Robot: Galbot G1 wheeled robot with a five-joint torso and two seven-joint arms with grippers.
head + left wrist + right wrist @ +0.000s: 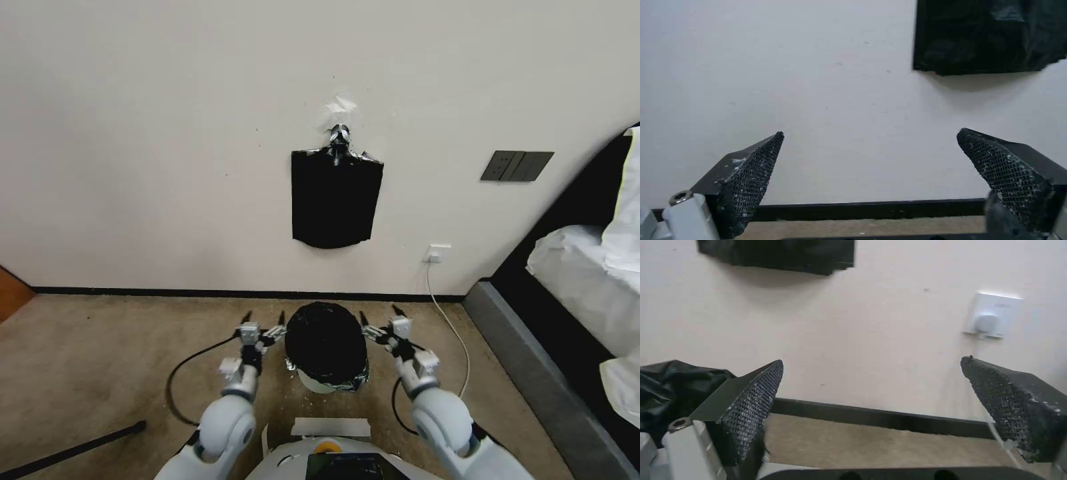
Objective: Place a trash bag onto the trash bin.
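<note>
The cream-white trash bin (319, 384) stands on the carpet just in front of me. A glossy black trash bag (327, 347) is draped over its mouth, its edge hanging over the rim; part of it shows in the right wrist view as the trash bag (671, 386). My left gripper (264, 317) stands open just left of the bin, nothing between its fingers (751, 173). Open too, my right gripper (380, 315) is just right of the bin, its fingers (751, 406) wide apart and empty.
A flat bundle of black bags (335, 198) hangs from a metal hook (339, 137) on the wall above the bin. A wall socket (437, 253) with a white cable (453, 327) is to the right. A bed (587, 293) fills the right side. A black cable (180, 373) lies at left.
</note>
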